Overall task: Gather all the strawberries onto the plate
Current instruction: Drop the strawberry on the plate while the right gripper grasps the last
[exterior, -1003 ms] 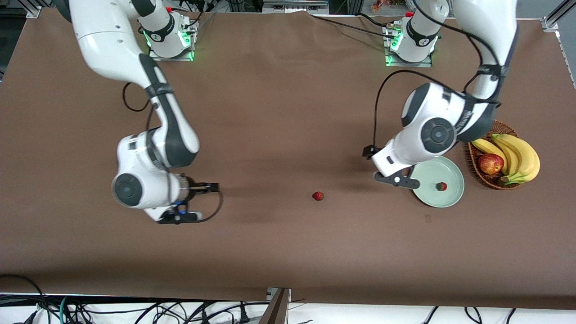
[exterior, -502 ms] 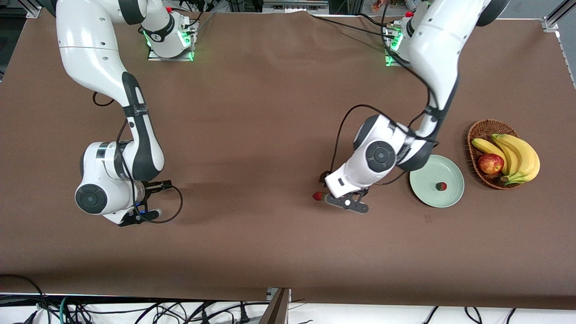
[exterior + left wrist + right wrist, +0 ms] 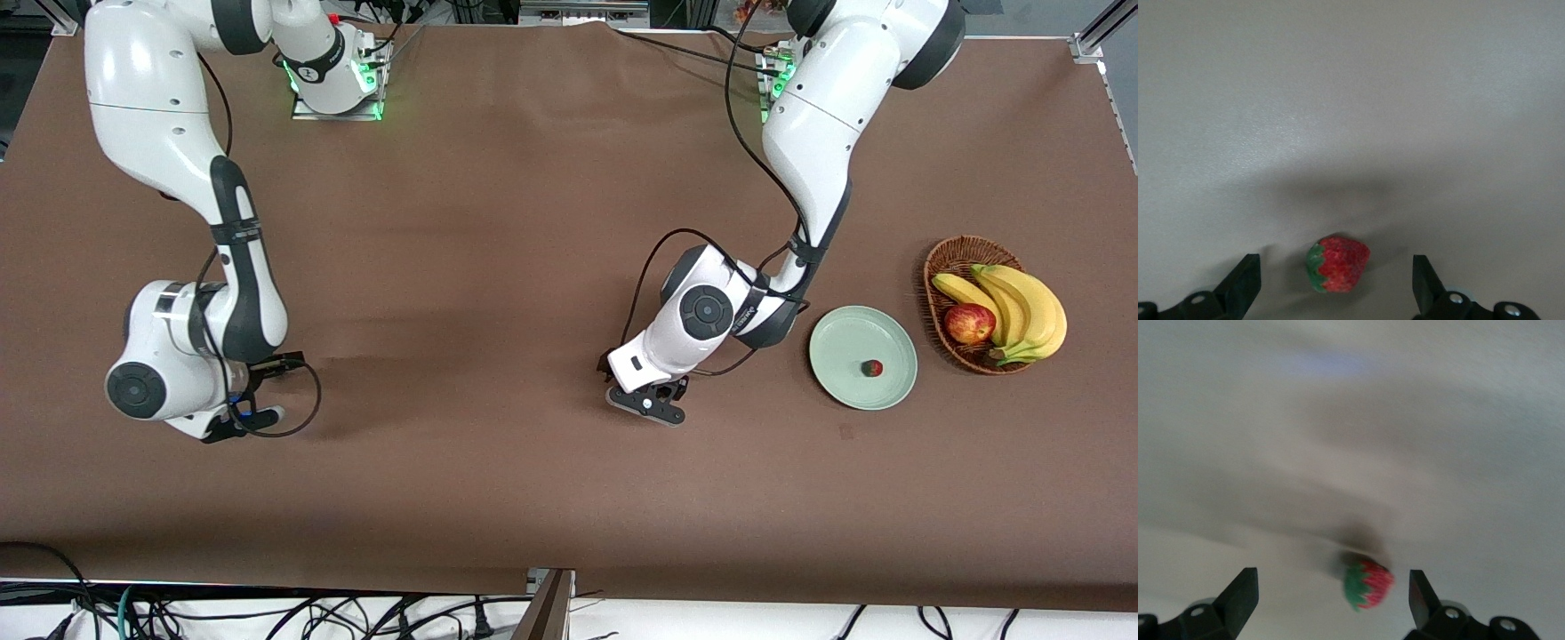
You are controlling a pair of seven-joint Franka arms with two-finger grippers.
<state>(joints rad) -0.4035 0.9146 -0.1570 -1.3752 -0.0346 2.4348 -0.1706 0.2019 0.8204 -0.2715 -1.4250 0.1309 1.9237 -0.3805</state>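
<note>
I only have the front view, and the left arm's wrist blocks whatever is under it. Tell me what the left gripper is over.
Observer: The left wrist view shows a table strawberry lying between the open fingers of the left gripper, which are clear of it on both sides.
Operator: Now report what the right gripper has under it.
Observer: The right wrist view shows a second strawberry on the table between the open fingers of the right gripper, lying closer to one finger and not gripped.

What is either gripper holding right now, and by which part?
Nothing. The left gripper is open around a strawberry on the table; the right gripper is open over another strawberry.
</note>
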